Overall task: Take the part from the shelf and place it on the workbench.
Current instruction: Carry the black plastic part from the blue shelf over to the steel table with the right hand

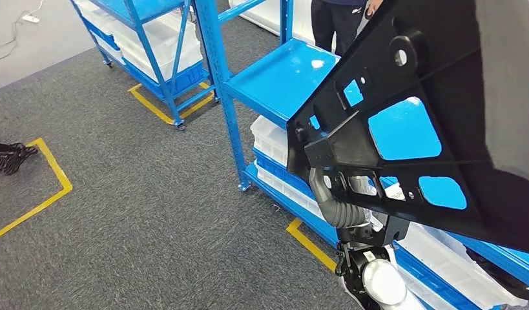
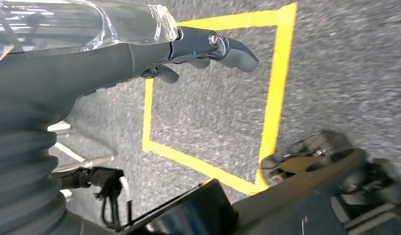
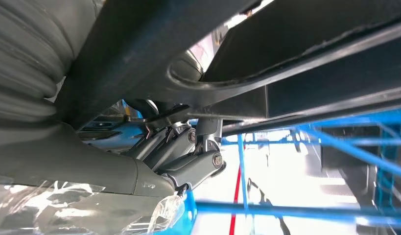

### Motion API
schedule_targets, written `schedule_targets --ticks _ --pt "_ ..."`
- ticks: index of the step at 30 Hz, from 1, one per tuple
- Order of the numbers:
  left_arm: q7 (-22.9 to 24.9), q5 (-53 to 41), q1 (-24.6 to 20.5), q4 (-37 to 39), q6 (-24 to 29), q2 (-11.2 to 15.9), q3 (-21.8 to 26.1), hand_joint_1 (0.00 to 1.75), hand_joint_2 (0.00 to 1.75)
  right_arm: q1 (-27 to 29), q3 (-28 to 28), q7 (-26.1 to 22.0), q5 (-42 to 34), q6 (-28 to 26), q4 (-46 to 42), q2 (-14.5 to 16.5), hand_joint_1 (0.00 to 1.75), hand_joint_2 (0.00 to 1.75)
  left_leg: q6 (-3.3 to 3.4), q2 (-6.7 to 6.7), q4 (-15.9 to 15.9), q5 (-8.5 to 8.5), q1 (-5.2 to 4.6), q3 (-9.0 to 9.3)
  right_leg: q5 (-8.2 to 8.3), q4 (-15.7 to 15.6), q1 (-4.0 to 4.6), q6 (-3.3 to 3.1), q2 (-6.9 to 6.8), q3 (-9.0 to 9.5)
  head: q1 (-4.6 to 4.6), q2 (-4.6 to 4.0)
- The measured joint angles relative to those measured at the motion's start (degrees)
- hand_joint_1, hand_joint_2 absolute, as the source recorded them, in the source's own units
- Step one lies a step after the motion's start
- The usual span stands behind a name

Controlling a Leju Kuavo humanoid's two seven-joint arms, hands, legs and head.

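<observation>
Grey carpet (image 1: 152,213) marked with yellow tape (image 1: 51,174) fronts blue shelf (image 1: 281,77), whose lower tiers hold white bins (image 1: 271,139) of unseen contents; right hand (image 1: 332,194) grips black part (image 1: 404,129) lifted off the shelf, left hand (image 2: 208,49) hangs empty, fingers loosely extended; workbench placement remains.

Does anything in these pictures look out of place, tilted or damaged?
Nothing looks damaged or spilled. The black part is held tilted in the air by the right hand, above the blue shelf; it is being carried, so that fits. The left hand hangs empty over the carpet by the yellow tape.
</observation>
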Motion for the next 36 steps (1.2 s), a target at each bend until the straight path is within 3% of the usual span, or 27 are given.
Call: schedule_targets --ticks 2,3,5,6,8,10,11,12,13,14,16,17,18,20,21,22,23,25,27,28,30,31,33,34,36 --pt "-0.02 -0.20 0.56 0.01 0.05 0.09 -0.08 0.00 1.75 -0.11 0.04 -0.03 -0.02 0.07 0.25 0.20 1.75 1.75 0.68 2.33 -6.60 2.21 -0.51 2.91 -0.31 0.16 0.43 0.47 -1.08 0.12 -0.04 0.01" --pt "-0.05 -0.23 0.71 0.02 0.09 0.14 -0.09 0.00 1.75 -0.14 0.05 -0.04 -0.02 0.08 0.37 0.23 1.75 1.75 1.10 2.83 -7.76 2.34 -0.75 3.21 -0.42 0.21 0.62 0.69 -1.65 0.12 -0.05 0.01" --pt "-0.14 -0.24 0.82 0.02 0.17 0.21 -0.11 0.00 1.75 -0.29 0.14 -0.04 -0.02 0.13 0.67 0.34 1.75 1.75 1.95 1.61 -7.98 2.41 -0.87 3.01 -0.69 0.22 0.74 1.16 -2.99 0.20 -0.03 0.02" --pt "-0.18 -0.25 0.84 0.02 0.21 0.19 -0.11 0.00 1.75 -0.45 0.22 -0.04 -0.02 0.17 0.80 0.41 1.75 1.75 2.27 0.81 -8.12 2.52 -0.83 3.04 -1.15 0.55 0.61 1.43 -2.70 0.21 -0.02 0.01" --pt "-0.27 -0.31 0.77 0.02 0.21 0.14 -0.11 0.00 1.75 -0.81 0.40 -0.08 -0.01 0.35 0.94 0.54 1.75 1.75 2.87 -0.56 -8.42 2.77 -0.59 3.29 -3.57 4.29 0.31 1.85 0.01 -1.23 0.05 0.01" --pt "-0.51 -0.42 0.71 0.02 0.19 0.08 -0.13 0.00 1.75 -0.96 0.56 -0.09 0.07 0.54 1.09 0.55 1.75 1.75 3.17 -1.88 -8.42 2.77 -0.49 3.37 -7.13 12.48 0.16 2.03 3.00 -5.13 0.17 0.01" --pt "-0.67 -0.44 0.71 0.02 0.18 0.06 -0.14 0.00 1.75 -0.97 0.63 -0.08 0.11 0.58 1.22 0.55 1.75 1.75 3.25 -2.66 -8.40 2.74 -0.49 3.42 -8.15 16.18 0.16 2.09 3.50 -7.18 0.22 0.01" --pt "-0.84 -0.46 0.70 0.02 0.17 0.04 -0.15 0.00 1.75 -0.96 0.71 -0.07 0.17 0.61 1.33 0.55 1.75 1.75 3.28 -3.51 -8.37 2.70 -0.49 3.49 -8.08 18.10 0.15 2.12 3.72 -8.52 0.22 0.01" --pt "-1.02 -0.45 0.69 0.02 0.16 0.02 -0.16 0.00 1.75 -0.98 0.76 -0.06 0.27 0.61 1.40 0.55 1.75 1.75 3.28 -4.38 -8.34 2.64 -0.48 3.62 -6.81 17.66 0.13 2.09 3.84 -8.78 0.22 0.01" --pt "-1.23 -0.45 0.67 0.02 0.14 0.00 -0.16 0.00 1.75 -1.06 0.80 -0.06 0.41 0.60 1.45 0.56 1.75 1.75 3.24 -5.24 -8.33 2.55 -0.44 3.82 -4.60 14.93 0.09 2.01 4.08 -7.93 0.22 0.01" --pt "-1.81 -0.46 0.61 0.02 0.13 -0.04 -0.18 0.00 1.75 -1.35 0.86 -0.06 0.89 0.53 1.45 0.56 1.75 1.75 2.95 -6.79 -8.24 2.25 -0.43 4.09 0.08 6.68 -0.14 1.78 6.16 -4.73 0.20 0.01" --pt "-2.04 -0.48 0.56 0.02 0.12 -0.06 -0.20 0.00 1.75 -1.53 0.91 -0.05 1.10 0.48 1.44 0.56 1.75 1.75 2.74 -7.44 -8.15 2.12 -0.41 4.02 1.26 3.50 -0.27 1.67 7.25 -3.46 0.17 0.01" --pt "-2.22 -0.50 0.52 0.02 0.12 -0.07 -0.21 0.00 1.75 -1.66 0.99 -0.03 1.27 0.44 1.44 0.57 1.75 1.75 2.48 -8.03 -8.08 2.05 -0.38 3.81 1.65 1.68 -0.33 1.55 8.06 -2.77 0.11 0.01" --pt "-2.36 -0.52 0.47 0.03 0.13 -0.05 -0.22 0.00 1.75 -1.85 1.17 0.03 1.41 0.40 1.43 0.65 1.75 1.75 1.89 -9.12 -8.14 2.06 -0.12 3.32 1.24 0.96 -0.23 1.10 7.59 -2.49 0.01 0.01" --pt "-2.39 -0.53 0.49 0.03 0.13 -0.03 -0.24 0.00 1.75 -1.95 1.25 0.06 1.42 0.39 1.42 0.74 1.75 1.75 1.57 -8.86 -7.93 1.89 -0.05 3.18 1.23 0.87 -0.18 0.81 6.97 -2.41 -0.03 0.01" --pt "-2.39 -0.53 0.51 0.04 0.13 -0.02 -0.27 0.00 1.75 -2.06 1.28 0.05 1.43 0.38 1.42 0.87 1.75 1.75 1.23 -7.72 -6.98 1.28 -0.07 2.77 1.21 0.76 -0.19 0.44 6.33 -2.24 -0.14 0.01" --pt "-2.39 -0.53 0.45 0.04 0.13 -0.01 -0.31 0.00 1.75 -2.13 1.30 0.03 1.45 0.37 1.41 0.98 1.75 1.75 0.93 -6.16 -4.76 0.08 -0.17 1.81 1.18 0.62 -0.21 0.11 5.62 -2.05 -0.25 0.01" --pt "-2.44 -0.53 0.13 0.04 0.13 -0.02 -0.37 0.00 1.75 -2.12 1.31 0.02 1.55 0.37 1.42 1.11 1.75 1.75 0.44 -3.08 2.91 -3.43 -0.30 -1.74 0.94 0.59 0.00 -0.41 4.15 -1.77 -0.49 0.00" --pt "-2.51 -0.52 -0.33 0.04 0.12 -0.02 -0.38 0.00 1.75 -2.07 1.34 0.02 1.74 0.37 1.43 1.12 1.75 1.75 0.29 -2.35 9.12 -5.34 -0.30 -4.80 0.73 0.60 0.25 -0.61 2.59 -1.60 -0.52 0.00" --pt "-2.53 -0.52 -0.41 0.04 0.12 -0.02 -0.39 0.00 1.75 -2.07 1.37 0.01 1.84 0.36 1.43 1.13 1.75 1.75 0.38 -2.21 9.18 -4.75 -0.32 -4.83 0.62 0.60 0.36 -0.63 1.90 -1.50 -0.53 0.00" --pt "-2.47 -0.57 -0.11 0.04 0.08 -0.01 -0.46 0.00 1.75 -2.09 1.43 0.01 1.96 0.28 1.43 1.22 1.75 1.75 1.02 -0.96 2.58 -0.90 -0.59 -1.62 0.35 0.59 0.53 -0.56 0.71 -1.13 -0.54 0.00" --pt "-2.43 -0.59 0.17 0.05 0.06 0.01 -0.50 0.00 1.75 -2.09 1.44 0.01 2.00 0.24 1.43 1.27 1.75 1.75 1.52 0.61 -1.77 0.86 -1.03 0.47 0.20 0.61 0.69 -0.46 0.20 -0.95 -0.54 0.00" --pt "-2.34 -0.57 0.66 0.08 -0.07 0.07 -0.56 0.00 1.75 -2.05 1.45 0.01 2.07 0.13 1.43 1.33 1.75 1.75 2.45 3.05 -7.27 2.55 -1.89 2.76 -0.04 0.67 0.98 -0.18 -0.80 -0.87 -0.57 0.01" --pt "-2.31 -0.56 0.82 0.10 -0.16 0.10 -0.56 0.00 1.75 -2.01 1.45 0.01 2.11 0.09 1.43 1.34 1.75 1.75 2.74 3.25 -7.90 2.45 -2.19 2.81 -0.12 0.68 1.10 0.00 -1.42 -0.89 -0.58 0.01" --pt "-2.20 -0.57 0.99 0.10 -0.46 0.13 -0.56 0.00 1.75 -2.01 1.46 0.00 2.27 0.02 1.42 1.43 1.75 1.75 3.28 1.81 -8.35 2.78 -2.03 2.70 -0.42 0.71 1.07 0.48 -2.37 -0.78 -0.60 0.01"
